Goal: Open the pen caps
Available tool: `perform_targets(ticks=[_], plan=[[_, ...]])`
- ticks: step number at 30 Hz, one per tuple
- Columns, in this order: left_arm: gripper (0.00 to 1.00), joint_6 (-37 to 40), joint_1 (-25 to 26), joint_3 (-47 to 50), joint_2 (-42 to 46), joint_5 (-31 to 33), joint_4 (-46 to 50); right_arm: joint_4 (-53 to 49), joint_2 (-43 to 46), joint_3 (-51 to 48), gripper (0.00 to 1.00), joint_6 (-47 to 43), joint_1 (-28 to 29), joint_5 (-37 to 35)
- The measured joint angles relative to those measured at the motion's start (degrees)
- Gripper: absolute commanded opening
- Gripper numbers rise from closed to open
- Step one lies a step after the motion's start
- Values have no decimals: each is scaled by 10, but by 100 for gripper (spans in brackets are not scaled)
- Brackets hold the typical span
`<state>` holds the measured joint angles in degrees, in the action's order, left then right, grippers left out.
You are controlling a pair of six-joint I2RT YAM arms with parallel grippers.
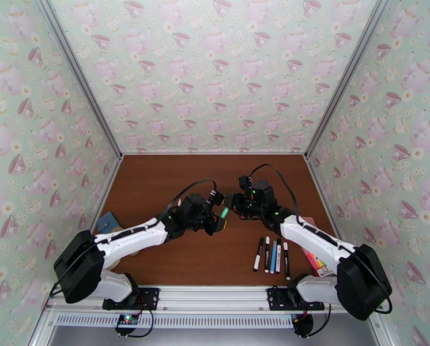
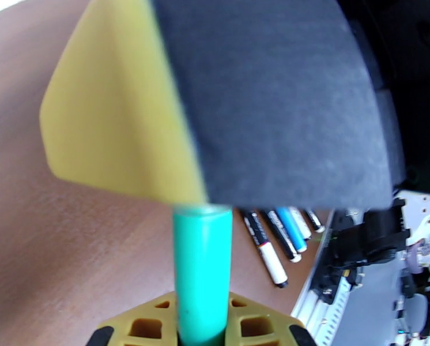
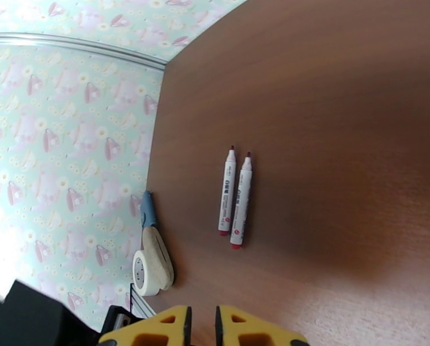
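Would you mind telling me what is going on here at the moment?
The left fingers grip a green pen above the table. The right fingers are closed at its far end, where the cap would be, though it is hidden. Two red pens lie with bare tips near the tape roll. Five more pens wait in a row on the right.

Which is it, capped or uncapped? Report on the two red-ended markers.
Uncapped: both red-ended markers show bare narrow tips, lying side by side on the table.

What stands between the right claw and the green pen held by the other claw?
Nothing visible. The right gripper sits at the far end of the green pen, which the left gripper clamps.
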<state>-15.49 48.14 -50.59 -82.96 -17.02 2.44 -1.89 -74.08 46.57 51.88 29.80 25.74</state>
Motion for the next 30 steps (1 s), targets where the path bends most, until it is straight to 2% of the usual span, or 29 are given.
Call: perform_targets(ticks=[3,9,13,16,21,30], plan=[[0,4,-1,0,1,-15,-10,-6,10,0,0,0,-6,7],[0,-25,-40,30,4,-132,-28,42,23,0,0,-2,-51,31],[0,-30,-47,30,4,-183,-21,53,32,1,0,-16,-63,34],[0,-31,-45,30,5,-179,-14,15,32,21,0,-33,-67,20],[0,-35,-43,46,41,-123,-10,-64,18,77,0,-84,-91,4],[0,-56,-43,73,82,-64,-51,-272,-109,187,4,-229,-172,-61]])
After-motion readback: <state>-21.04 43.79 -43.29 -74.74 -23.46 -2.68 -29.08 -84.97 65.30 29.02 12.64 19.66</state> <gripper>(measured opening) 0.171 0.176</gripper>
